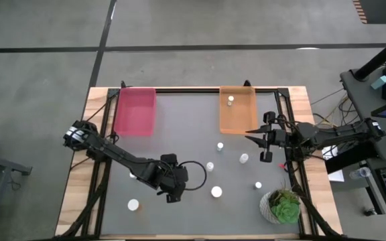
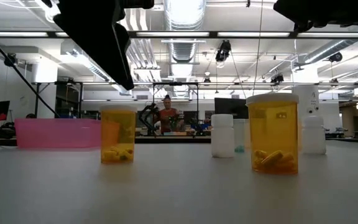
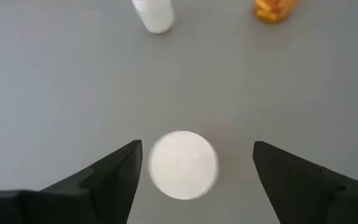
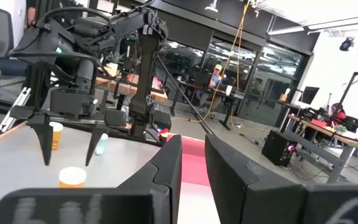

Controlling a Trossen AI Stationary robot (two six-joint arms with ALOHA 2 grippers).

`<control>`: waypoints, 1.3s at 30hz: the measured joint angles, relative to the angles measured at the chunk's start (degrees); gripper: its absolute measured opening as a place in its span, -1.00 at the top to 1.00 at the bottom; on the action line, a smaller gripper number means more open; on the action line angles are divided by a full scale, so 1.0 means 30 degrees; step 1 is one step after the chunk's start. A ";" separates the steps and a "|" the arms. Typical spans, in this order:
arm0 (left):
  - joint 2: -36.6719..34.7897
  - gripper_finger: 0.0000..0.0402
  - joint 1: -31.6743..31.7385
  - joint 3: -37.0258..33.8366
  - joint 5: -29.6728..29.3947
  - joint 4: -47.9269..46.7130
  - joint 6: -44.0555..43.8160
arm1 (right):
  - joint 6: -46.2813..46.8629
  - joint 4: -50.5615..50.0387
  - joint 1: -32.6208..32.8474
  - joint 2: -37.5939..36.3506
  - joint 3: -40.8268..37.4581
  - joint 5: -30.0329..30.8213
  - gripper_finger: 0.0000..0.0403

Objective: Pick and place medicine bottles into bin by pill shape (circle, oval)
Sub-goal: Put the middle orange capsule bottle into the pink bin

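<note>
Near the front-centre of the grey table top, left gripper spread wide, poised over a round white-capped medicine bottle; cap between the dark fingers, touching neither. Farther on in the left wrist view, a white plastic bottle and an amber pill bottle. From above, more small white-capped bottles scattered mid-table, one already inside the orange rectangular bin; pink rectangular bin beside it, well apart. Right gripper held just in front of the orange bin, fingers nearly together, holding nothing. At table height only: yellow oval pills inside an amber bottle with white lid. Bare table all round the targeted bottle.
</note>
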 joint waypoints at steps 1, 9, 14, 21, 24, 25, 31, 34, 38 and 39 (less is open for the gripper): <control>0.0000 -0.45 0.0033 -0.0127 -0.0287 0.0020 0.0113 | 0.0000 0.0000 0.0000 0.0000 0.0000 0.0000 0.69; 0.0007 -0.45 0.0195 -0.1357 0.0612 -0.0042 -0.1587 | -0.0001 -0.0051 0.0000 0.0000 -0.0007 0.0000 0.69; 0.0007 -0.45 0.0241 -0.1344 0.0604 0.0141 -0.1572 | -0.0107 -0.0056 0.0000 0.0000 -0.0007 0.0000 0.69; 0.0149 -0.45 0.0349 -0.2014 0.0597 0.1904 -0.1369 | -0.0151 -0.0071 0.0000 0.0000 -0.0007 0.0000 0.69; 0.0226 -0.45 0.0355 -0.2391 0.0604 0.2082 -0.1383 | -0.0153 -0.0139 0.0000 0.0000 -0.0007 0.0000 0.69; 0.0226 -0.45 0.0355 -0.2388 0.0604 0.2139 -0.1372 | -0.0153 -0.0186 0.0000 0.0000 -0.0007 0.0000 0.69; 0.0219 -0.37 0.0399 -0.2115 0.0517 0.2155 -0.0648 | -0.0386 -0.0364 0.0000 0.0007 -0.0015 0.0007 0.69; 0.0219 -0.27 0.0434 -0.2215 0.0518 0.2121 -0.0718 | -0.0386 -0.0381 0.0000 0.0007 -0.0015 0.0007 0.69; 0.0204 -0.14 0.0443 -0.2212 0.0532 0.2147 -0.0712 | -0.0379 -0.0401 0.0000 0.0007 -0.0015 0.0007 0.69; 0.0204 -0.10 0.0443 -0.2200 0.0532 0.2153 -0.0712 | -0.0379 -0.0408 0.0000 0.0007 -0.0015 0.0007 0.69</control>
